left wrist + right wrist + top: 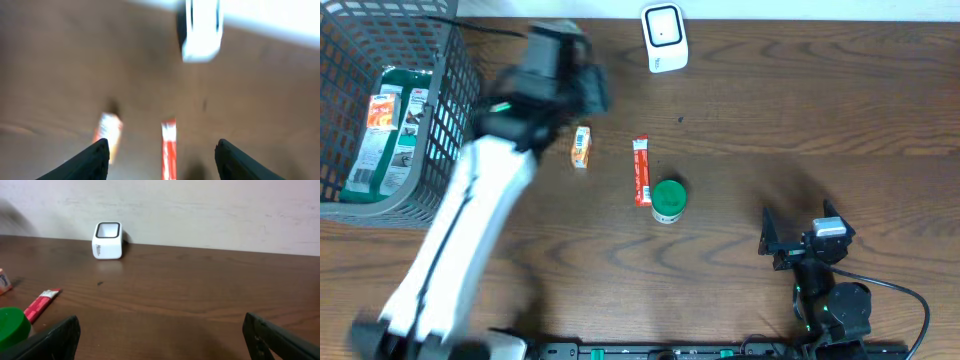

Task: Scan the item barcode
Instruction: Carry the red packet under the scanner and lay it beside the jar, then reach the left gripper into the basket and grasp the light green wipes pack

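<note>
Orange packet (581, 147) flat on worktop (770, 120), near red stick (641, 170); scanner (663, 36) at far edge; left pincer (162, 147) released, empty; right pincer (161, 325) released, empty.

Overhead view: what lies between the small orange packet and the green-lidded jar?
A red stick packet lies between the orange packet and the jar, shown overhead.
</note>
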`<control>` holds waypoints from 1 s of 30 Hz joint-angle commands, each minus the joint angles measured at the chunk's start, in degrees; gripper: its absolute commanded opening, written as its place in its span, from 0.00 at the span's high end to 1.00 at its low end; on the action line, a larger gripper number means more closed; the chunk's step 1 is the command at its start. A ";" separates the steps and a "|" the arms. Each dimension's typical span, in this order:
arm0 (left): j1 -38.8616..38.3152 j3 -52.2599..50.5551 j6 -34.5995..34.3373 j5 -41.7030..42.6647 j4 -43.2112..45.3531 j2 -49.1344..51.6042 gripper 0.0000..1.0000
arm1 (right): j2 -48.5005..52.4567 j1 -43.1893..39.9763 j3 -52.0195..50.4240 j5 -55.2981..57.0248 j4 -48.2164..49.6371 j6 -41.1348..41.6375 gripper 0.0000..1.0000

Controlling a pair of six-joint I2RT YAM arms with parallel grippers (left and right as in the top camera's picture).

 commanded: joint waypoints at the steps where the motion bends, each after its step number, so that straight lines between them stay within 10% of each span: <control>1: 6.75 1.18 3.50 -10.64 -1.33 -7.52 0.29 | -0.04 -0.24 -0.04 0.55 -0.22 0.98 0.01; 15: 39.28 0.98 5.79 -8.35 -1.62 -3.39 0.28 | -0.04 -0.24 -0.04 0.55 -0.22 0.98 0.01; 30: 42.88 0.98 5.79 -0.96 5.14 20.79 0.27 | -0.04 -0.24 -0.04 0.55 -0.20 0.98 0.01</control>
